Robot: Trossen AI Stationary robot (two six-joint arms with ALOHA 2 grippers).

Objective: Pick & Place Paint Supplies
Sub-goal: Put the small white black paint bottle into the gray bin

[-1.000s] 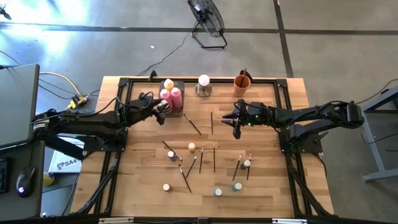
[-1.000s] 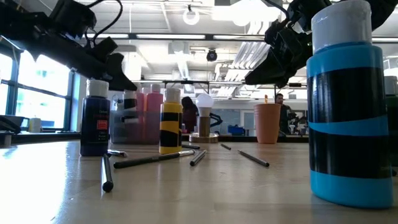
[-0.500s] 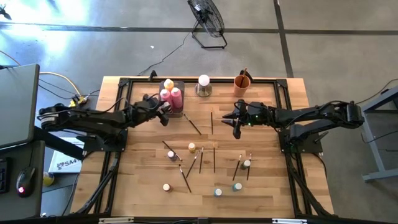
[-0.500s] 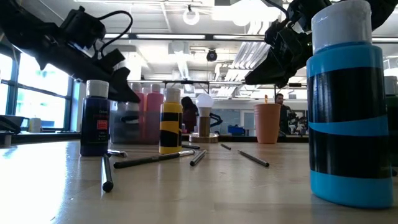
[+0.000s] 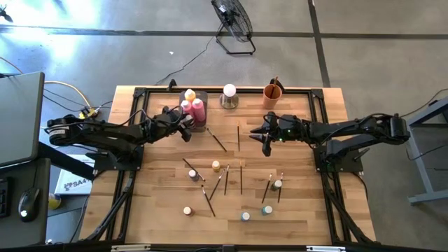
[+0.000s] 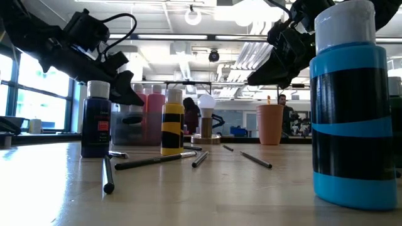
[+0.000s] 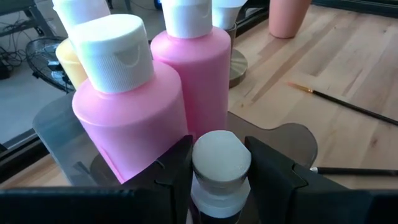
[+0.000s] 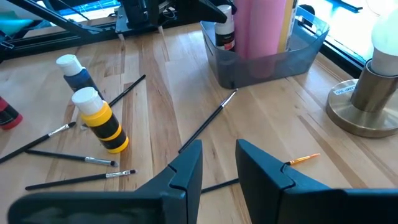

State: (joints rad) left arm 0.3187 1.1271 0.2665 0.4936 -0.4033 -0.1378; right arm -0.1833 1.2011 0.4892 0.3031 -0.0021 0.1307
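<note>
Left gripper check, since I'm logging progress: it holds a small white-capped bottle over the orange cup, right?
Not quite. The left gripper does hold a small white-capped bottle, but at the grey tray beside the pink bottles, not the orange cup; the left wrist view shows it.

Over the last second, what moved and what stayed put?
The left tool, shut on a small white-capped bottle, moved down a little at the grey tray holding the pink bottles. The right tool, brushes and loose bottles stayed put.
</note>
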